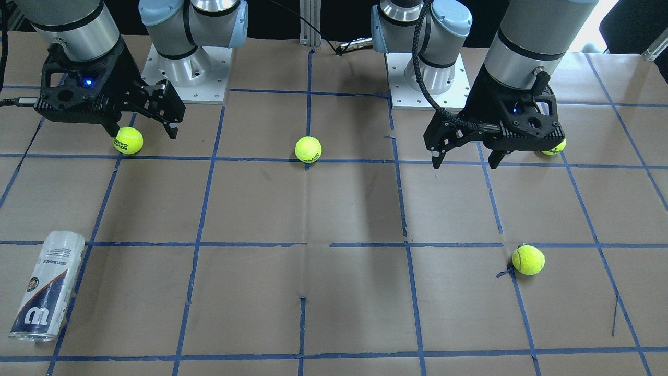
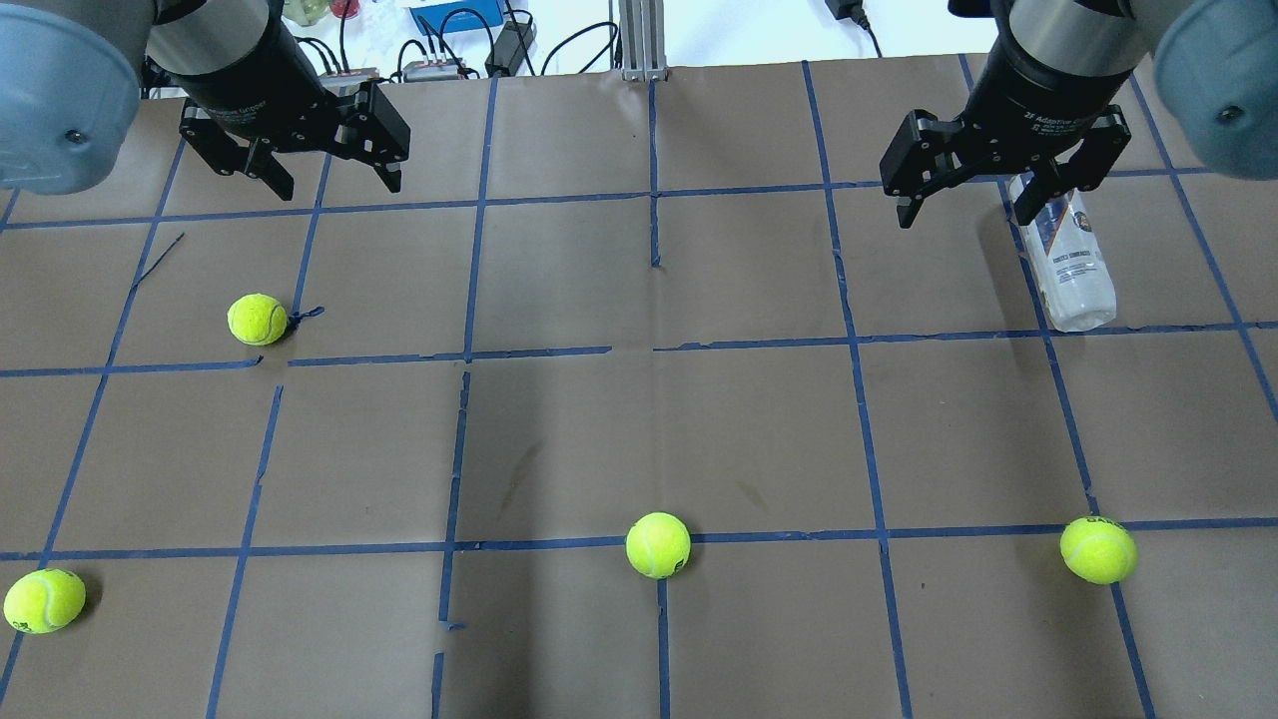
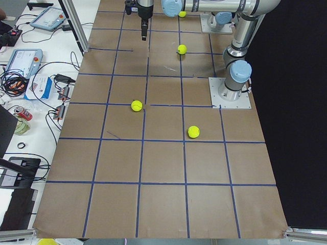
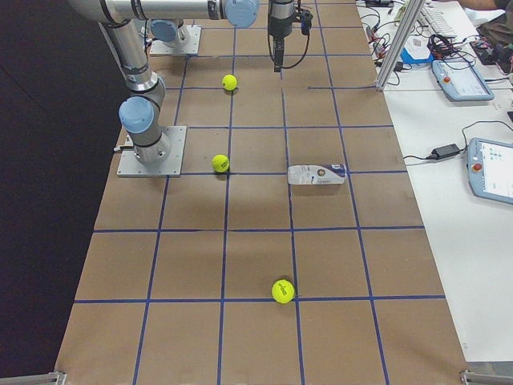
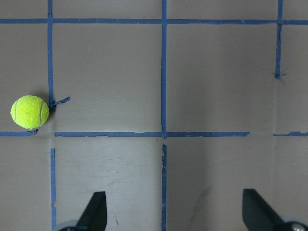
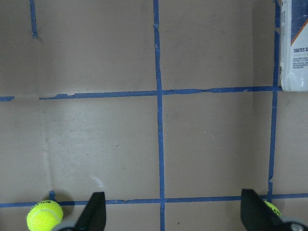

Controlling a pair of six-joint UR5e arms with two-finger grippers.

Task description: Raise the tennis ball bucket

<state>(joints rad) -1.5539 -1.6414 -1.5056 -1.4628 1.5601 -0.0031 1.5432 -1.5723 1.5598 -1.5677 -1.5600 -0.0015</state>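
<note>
The tennis ball bucket [image 1: 48,286] lies on its side on the bench [image 2: 759,439], on my right arm's side near the operators' edge. It sits ahead of and outboard from the right arm's fingers [image 2: 905,205], which hang spread and empty. Its long axis runs roughly away from the base, navy end farthest. The left arm's fingers [image 2: 389,170], also spread and empty, are well apart from it. It's slick, clear, round plastic that I'd expect to roll, so I'd close across the axis.

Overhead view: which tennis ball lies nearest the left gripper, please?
The tennis ball beside the loose tape curl; the other three lie in the row nearer the robot.
</note>
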